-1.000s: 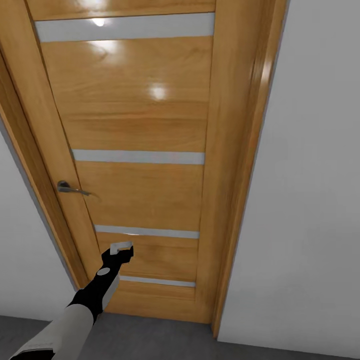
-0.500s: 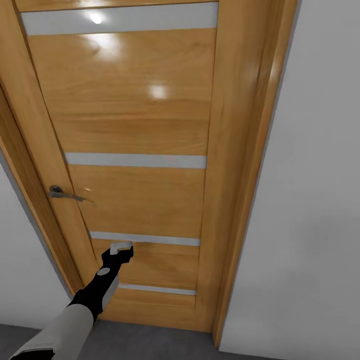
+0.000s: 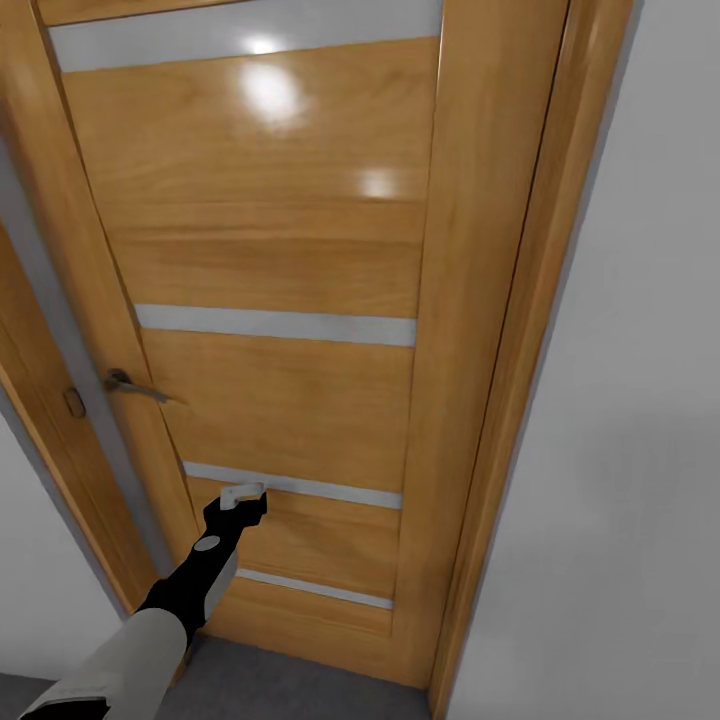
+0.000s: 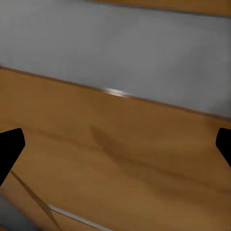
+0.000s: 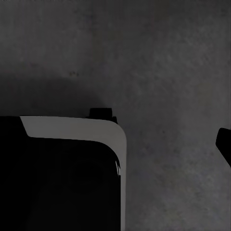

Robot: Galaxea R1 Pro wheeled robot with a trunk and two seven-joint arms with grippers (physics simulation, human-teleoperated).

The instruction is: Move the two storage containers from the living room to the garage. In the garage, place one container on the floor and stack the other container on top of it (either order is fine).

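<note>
Wooden door (image 3: 270, 250), grey stripes, lever handle (image 3: 135, 385) at 9 o'clock. Left gripper (image 3: 243, 493) at 6 o'clock against door, jaws released, empty. Right gripper (image 5: 224, 144) over the floor (image 5: 163, 57); jaws' state undeterminable.

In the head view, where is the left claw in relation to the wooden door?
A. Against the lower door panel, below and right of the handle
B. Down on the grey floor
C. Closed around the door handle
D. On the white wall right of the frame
A. The left claw sits at the wooden door's lower panel by a grey stripe, with the door handle above and to its left.
</note>
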